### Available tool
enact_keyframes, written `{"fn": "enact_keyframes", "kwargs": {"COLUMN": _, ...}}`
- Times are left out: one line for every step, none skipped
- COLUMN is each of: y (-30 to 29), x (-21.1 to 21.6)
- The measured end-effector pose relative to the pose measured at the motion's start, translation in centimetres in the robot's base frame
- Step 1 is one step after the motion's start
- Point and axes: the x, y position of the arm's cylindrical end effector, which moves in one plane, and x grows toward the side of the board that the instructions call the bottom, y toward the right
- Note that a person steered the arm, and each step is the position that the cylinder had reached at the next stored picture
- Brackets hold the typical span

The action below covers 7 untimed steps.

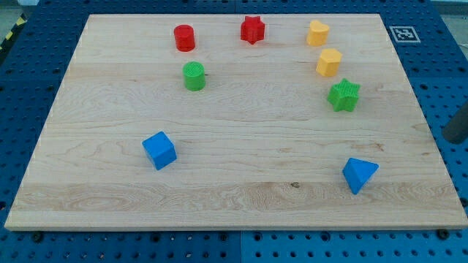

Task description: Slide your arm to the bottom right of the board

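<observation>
Only the lower end of my dark rod shows at the view's right edge; my tip (453,139) is just off the right side of the wooden board (256,124), over the blue pegboard. It is to the right of the green star (344,95) and up and to the right of the blue triangular block (359,174). It touches no block. A blue cube (159,150) lies at the lower left. A green cylinder (194,76), a red cylinder (184,37) and a red star (252,30) lie near the top. Two yellow blocks (317,33) (328,62) lie at the upper right.
The board rests on a blue perforated table (439,241). A black-and-white marker tag (404,33) sits just beyond the board's top right corner.
</observation>
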Motion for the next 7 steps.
{"fn": "enact_keyframes", "kwargs": {"y": 0.0, "x": 0.9}}
{"fn": "enact_keyframes", "kwargs": {"y": 0.0, "x": 1.0}}
{"fn": "enact_keyframes", "kwargs": {"y": 0.0, "x": 1.1}}
{"fn": "enact_keyframes", "kwargs": {"y": 0.0, "x": 2.1}}
{"fn": "enact_keyframes", "kwargs": {"y": -1.1, "x": 3.0}}
{"fn": "enact_keyframes", "kwargs": {"y": -3.3, "x": 4.4}}
{"fn": "enact_keyframes", "kwargs": {"y": -6.8, "x": 6.0}}
